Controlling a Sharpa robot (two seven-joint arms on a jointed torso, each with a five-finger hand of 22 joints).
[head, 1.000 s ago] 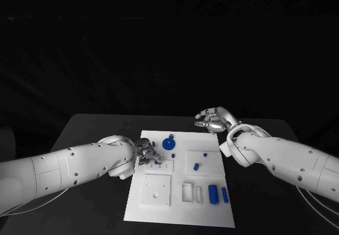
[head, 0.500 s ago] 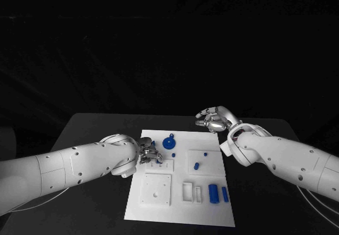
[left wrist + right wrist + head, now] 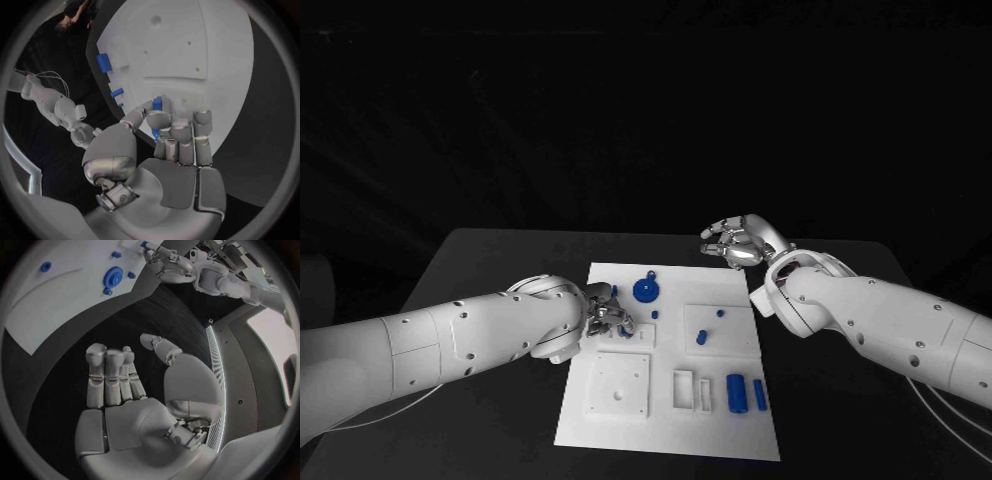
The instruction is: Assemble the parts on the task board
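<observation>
White arm first, coming in from the left: the left hand (image 3: 602, 315) sits at the left edge of the task board (image 3: 668, 440), fingers curled together, and the wrist camera shows a small blue part (image 3: 157, 104) pinched at the fingertips (image 3: 157, 119) just above the board's surface. Beside that hand on the board lies a small raised white plate with slots (image 3: 626, 336), and below it a larger square plate with holes (image 3: 617, 387).

Moving right along the board, a round blue disc part (image 3: 646, 292) lies near the far edge with a tiny blue peg (image 3: 648, 275) just beyond it. Further right, two small blue pieces (image 3: 702, 339) sit on another raised white square. Towards the near right corner, two blue cylinders (image 3: 736, 393) lie side by side next to a white rectangular frame (image 3: 685, 390).

Past the board's far right corner, the right hand (image 3: 740, 243) hangs above the black table (image 3: 488, 260), well apart from every part. Its fingers (image 3: 106, 377) are loosely spread and carry nothing.
</observation>
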